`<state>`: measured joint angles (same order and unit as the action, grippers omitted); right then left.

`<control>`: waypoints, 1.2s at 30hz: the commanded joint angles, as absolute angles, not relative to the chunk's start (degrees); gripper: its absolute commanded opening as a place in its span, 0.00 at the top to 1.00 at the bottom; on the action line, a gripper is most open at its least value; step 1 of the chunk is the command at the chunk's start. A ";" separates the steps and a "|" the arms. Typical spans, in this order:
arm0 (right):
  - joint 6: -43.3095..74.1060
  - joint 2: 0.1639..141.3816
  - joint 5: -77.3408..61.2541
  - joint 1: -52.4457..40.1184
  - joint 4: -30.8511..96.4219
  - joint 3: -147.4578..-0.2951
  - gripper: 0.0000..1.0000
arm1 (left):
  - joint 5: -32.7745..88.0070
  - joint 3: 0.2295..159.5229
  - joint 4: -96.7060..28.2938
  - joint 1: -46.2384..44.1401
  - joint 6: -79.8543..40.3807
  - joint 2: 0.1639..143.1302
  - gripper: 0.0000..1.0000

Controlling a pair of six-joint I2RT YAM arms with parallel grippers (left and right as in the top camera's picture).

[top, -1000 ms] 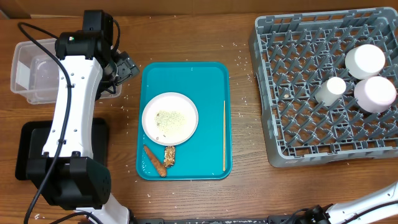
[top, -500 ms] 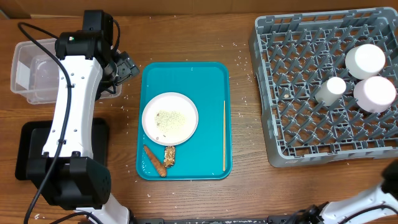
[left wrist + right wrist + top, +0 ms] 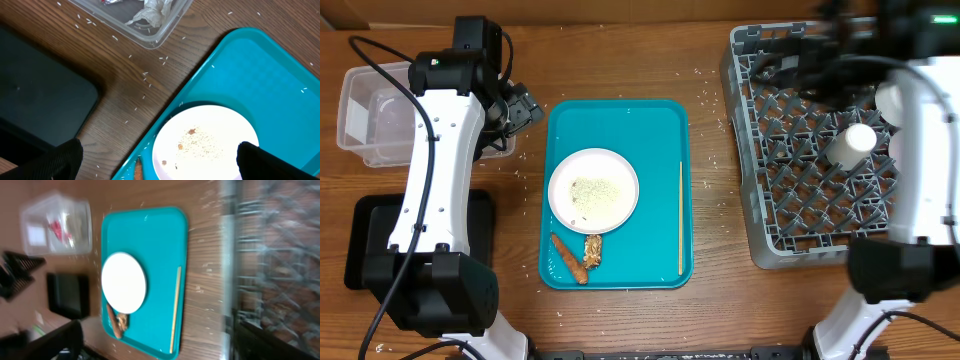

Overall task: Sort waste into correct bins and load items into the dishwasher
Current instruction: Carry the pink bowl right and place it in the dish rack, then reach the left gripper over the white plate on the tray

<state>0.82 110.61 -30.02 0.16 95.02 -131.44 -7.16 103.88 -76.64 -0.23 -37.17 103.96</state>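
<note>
At the far left the tub (image 3: 365,110) holds the napkin (image 3: 150,12) and the wrapper (image 3: 56,227), and the black tray (image 3: 360,235) lies beside it, nearer to the robot. The left gripper (image 3: 159,145) hangs between the tub and the teal tray (image 3: 660,130), with its jaws spread wide and nothing between them or touching them. From this gripper the plate (image 3: 593,190) lies to the right and a little toward the robot, and in the left wrist view it is almost under the fingers. The plate is round, so it has no long axis, and it carries some rice (image 3: 590,192). Just beside it, at the near edge of the teal tray, are the carrot (image 3: 568,258), whose long axis runs diagonally, and the chunk (image 3: 592,250), close to the carrot's end. A thin stick (image 3: 681,232) lies straight along the right side of the same tray. Further right stands the rack (image 3: 790,200) with the cup (image 3: 855,143) in it. The right gripper (image 3: 157,325) is above the rack's far left part, blurred, with its jaws also wide apart and empty. I judge that the left arm is clearly the nearer one for the plate and the food scraps.
</note>
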 commanded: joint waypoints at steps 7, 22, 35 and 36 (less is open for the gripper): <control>21.26 113.06 0.97 -18.31 93.12 -131.57 0.00 | -8.05 104.84 -76.58 0.08 -37.30 103.81 0.00; 21.50 109.78 10.41 7.66 93.03 -133.14 0.00 | -8.08 104.84 -76.40 0.08 -37.30 103.81 0.00; 21.47 109.95 -0.14 20.38 93.73 -133.14 0.00 | 21.61 104.84 -76.42 -0.36 -42.44 103.81 0.00; 21.47 109.97 -0.14 20.38 93.73 -133.14 0.00 | 24.01 104.84 -76.44 -0.78 -42.39 103.81 0.00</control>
